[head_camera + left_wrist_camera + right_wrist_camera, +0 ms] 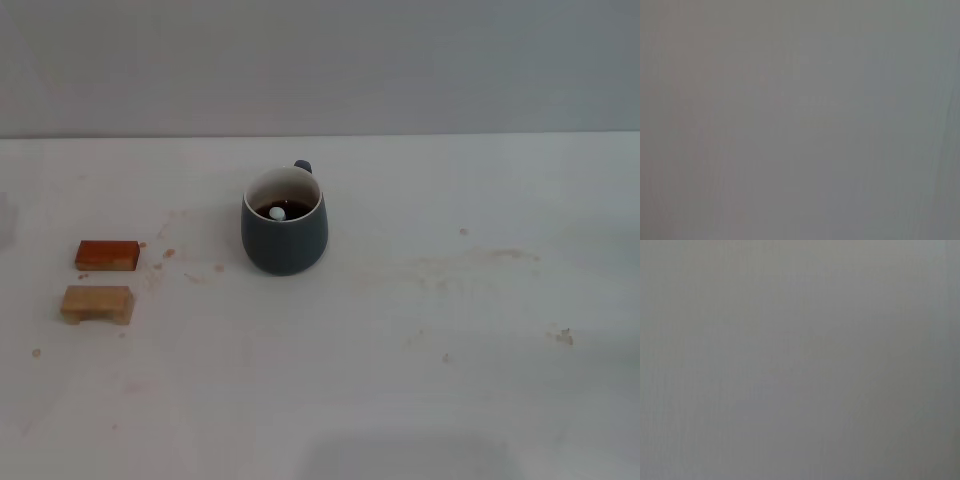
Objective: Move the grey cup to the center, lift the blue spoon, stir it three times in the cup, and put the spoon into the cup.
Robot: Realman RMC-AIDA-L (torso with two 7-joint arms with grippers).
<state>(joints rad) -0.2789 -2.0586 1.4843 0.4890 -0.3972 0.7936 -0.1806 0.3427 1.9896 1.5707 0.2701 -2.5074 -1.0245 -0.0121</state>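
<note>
The grey cup (284,232) stands upright near the middle of the white table, a little left of centre, its small handle pointing away from me. Dark brown liquid fills the bottom of its cream inside. A pale rounded tip of the blue spoon (277,212) pokes out of the liquid inside the cup; the rest of the spoon is hidden. Neither gripper shows in the head view. Both wrist views show only a flat grey surface.
An orange wooden block (107,255) and a tan wooden block (97,304) lie at the left of the table (450,330). Brownish stains mark the surface around the cup and toward the right. A grey wall rises behind the table's far edge.
</note>
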